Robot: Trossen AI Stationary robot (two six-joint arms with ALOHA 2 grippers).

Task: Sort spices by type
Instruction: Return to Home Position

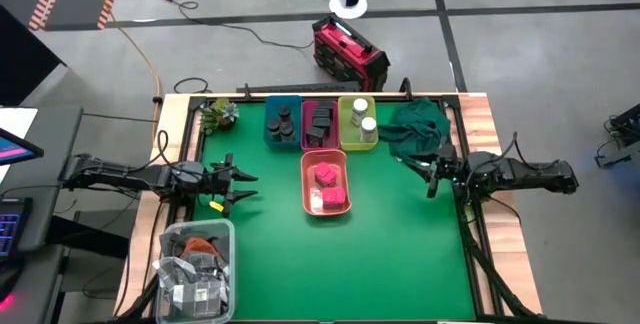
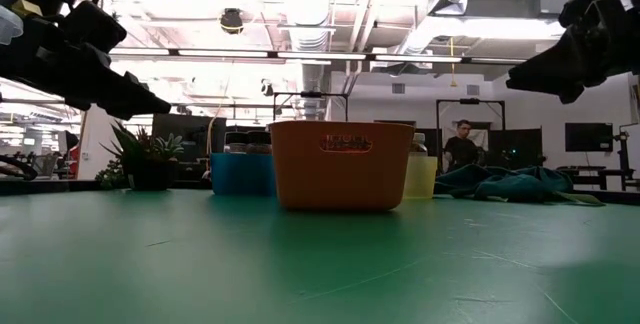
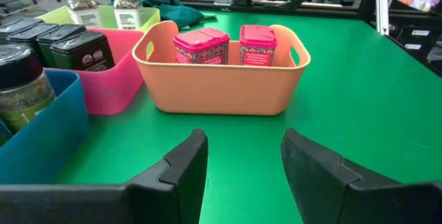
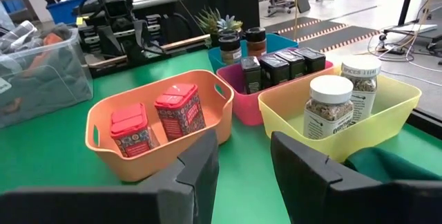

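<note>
Overhead view of a green mat [image 1: 380, 254] with a robot arm at each side. At the left edge, the left gripper [image 1: 240, 182] hovers above the mat with its fingers [image 3: 186, 162] spread apart and nothing between them. Near it, at the near-left corner, sits a clear tub [image 1: 195, 269] of mixed clutter, and a small potted plant [image 1: 218, 114] stands at the far-left corner. Along the far edge three bins stand side by side, touching: a blue bin [image 1: 283, 101] holding dark round jars [image 1: 282, 122], a pink bin [image 1: 320, 102] holding dark boxy packs [image 1: 320, 124], and a yellow bin [image 1: 358, 147] holding two white-capped bottles [image 1: 362, 119]. Just nearer than the pink bin, a salmon bin [image 1: 326, 156] holds two magenta blocks [image 1: 325, 174]. Right of the yellow bin lies a crumpled dark green cloth [image 1: 415, 126]. At the right edge, the right gripper [image 1: 432, 176] also hovers with fingers [image 4: 200, 162] apart and empty. No spice lies loose on the mat, and each bin shows only one kind, so the sorting looks finished; all that seems left is parking the arms.
</note>
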